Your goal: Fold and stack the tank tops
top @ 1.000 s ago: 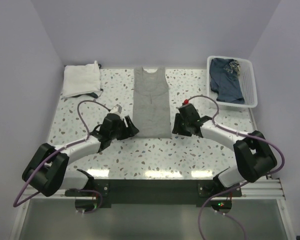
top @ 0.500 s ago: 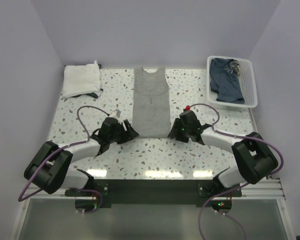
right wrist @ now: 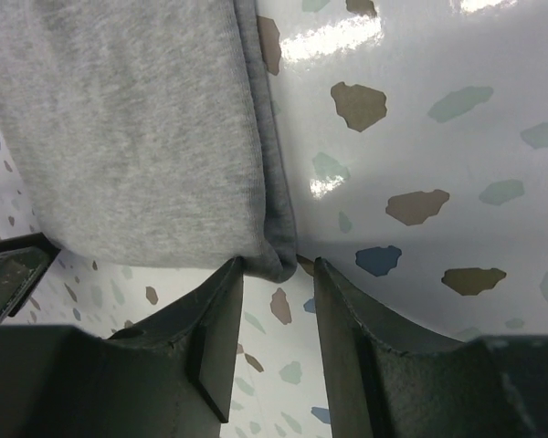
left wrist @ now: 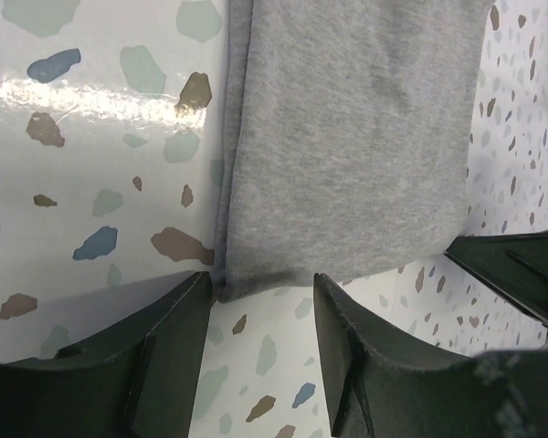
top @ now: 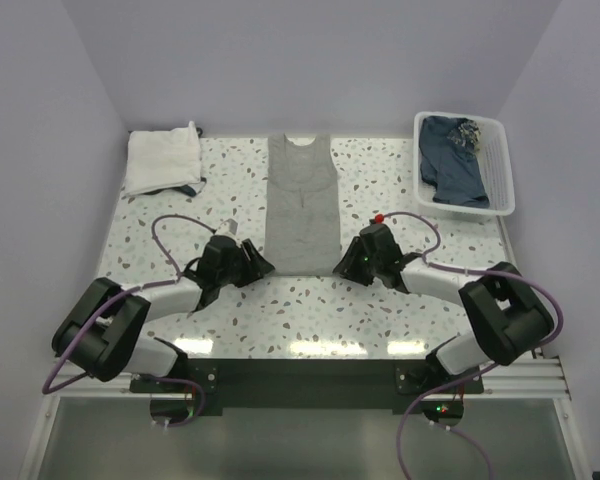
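The plain grey tank top (top: 302,203) lies flat in the middle of the table, folded into a narrow strip, neck at the far end. My left gripper (top: 261,265) is open at its near left hem corner (left wrist: 247,274), fingers low on either side of the corner. My right gripper (top: 345,264) is open at the near right hem corner (right wrist: 279,251), jaws straddling it. A white folded cloth (top: 163,158) lies at the far left; no trim or print shows on it.
A white slatted basket (top: 500,160) at the far right holds dark blue cloth (top: 450,160). The terrazzo table (top: 310,310) runs to walls at the back and sides. Purple cables loop beside both arms.
Both grippers have closed a little, still at the near hem corners of the grey top.
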Robot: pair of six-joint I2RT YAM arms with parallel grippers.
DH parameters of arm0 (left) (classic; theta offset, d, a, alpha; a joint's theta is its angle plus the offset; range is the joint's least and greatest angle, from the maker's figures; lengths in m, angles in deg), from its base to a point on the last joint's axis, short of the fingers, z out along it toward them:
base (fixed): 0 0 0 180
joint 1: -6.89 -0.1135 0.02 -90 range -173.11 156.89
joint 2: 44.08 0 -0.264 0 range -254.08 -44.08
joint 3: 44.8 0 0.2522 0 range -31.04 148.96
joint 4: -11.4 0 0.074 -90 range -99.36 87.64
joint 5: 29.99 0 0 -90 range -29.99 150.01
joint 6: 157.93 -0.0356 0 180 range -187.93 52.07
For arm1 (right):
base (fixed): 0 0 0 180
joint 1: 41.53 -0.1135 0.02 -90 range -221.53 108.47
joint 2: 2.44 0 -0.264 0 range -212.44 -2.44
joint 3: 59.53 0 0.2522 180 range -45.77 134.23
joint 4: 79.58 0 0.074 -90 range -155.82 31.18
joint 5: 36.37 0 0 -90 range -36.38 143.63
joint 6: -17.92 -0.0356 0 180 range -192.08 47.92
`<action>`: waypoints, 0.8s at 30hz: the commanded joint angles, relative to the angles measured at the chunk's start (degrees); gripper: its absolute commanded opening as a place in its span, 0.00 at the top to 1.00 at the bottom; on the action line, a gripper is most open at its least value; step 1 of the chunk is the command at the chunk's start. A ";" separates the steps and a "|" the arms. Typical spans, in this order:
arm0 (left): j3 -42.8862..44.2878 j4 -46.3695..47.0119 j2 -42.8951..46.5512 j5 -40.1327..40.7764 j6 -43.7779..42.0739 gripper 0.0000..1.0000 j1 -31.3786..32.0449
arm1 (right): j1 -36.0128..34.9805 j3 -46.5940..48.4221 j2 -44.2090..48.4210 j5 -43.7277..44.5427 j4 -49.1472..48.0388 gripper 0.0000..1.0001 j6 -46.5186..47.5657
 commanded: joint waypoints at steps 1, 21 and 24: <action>-1.01 -4.47 -3.92 2.18 -0.04 0.46 0.22 | -0.31 -0.64 -1.29 0.20 -2.96 0.59 -1.88; -0.65 -10.36 -1.03 0.95 -3.03 1.00 2.68 | -6.28 2.63 1.07 8.80 10.48 1.00 7.53; -3.99 -11.94 3.54 0.33 -1.54 1.00 3.47 | -7.95 -0.36 6.16 8.90 13.12 1.00 7.09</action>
